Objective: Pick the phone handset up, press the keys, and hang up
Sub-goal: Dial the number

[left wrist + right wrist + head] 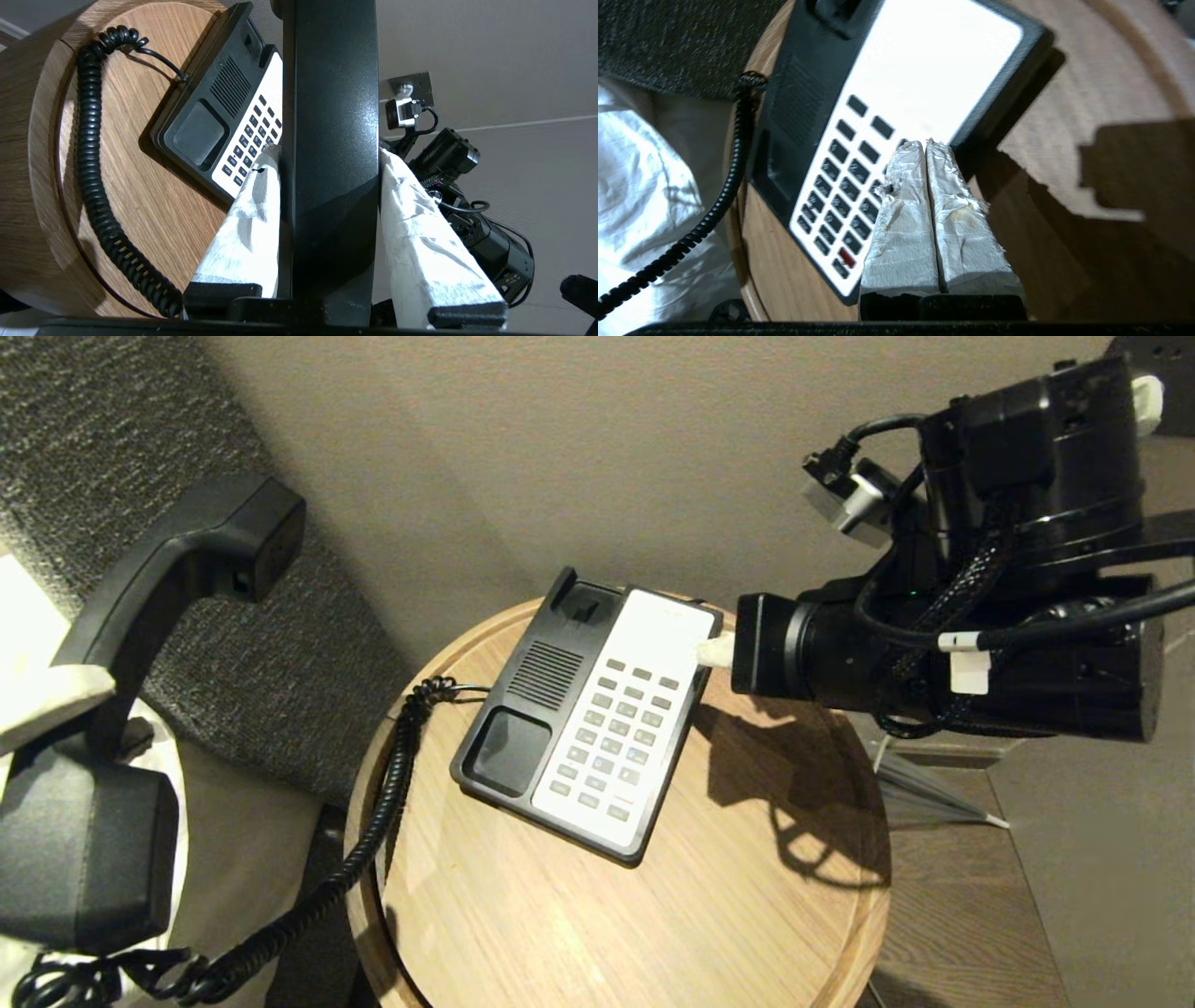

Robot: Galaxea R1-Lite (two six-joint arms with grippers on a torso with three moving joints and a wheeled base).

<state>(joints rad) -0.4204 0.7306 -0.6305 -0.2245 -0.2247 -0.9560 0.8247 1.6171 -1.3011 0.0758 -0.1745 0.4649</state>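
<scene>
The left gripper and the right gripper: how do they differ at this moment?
The left gripper is shut on the phone handset, held off to the side of the round table; the right gripper is shut on nothing. The left is away from the phone base; the right is above its keypad edge. Both have white-wrapped fingers.

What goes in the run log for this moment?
left gripper: shut on black curved plastic phone handset, held off cradle | right gripper: fingers shut, above black-and-white phone base keypad | step: key press pending

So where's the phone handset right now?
The phone handset is off its cradle, held in the left gripper at the head view's left, beside the round table.
</scene>
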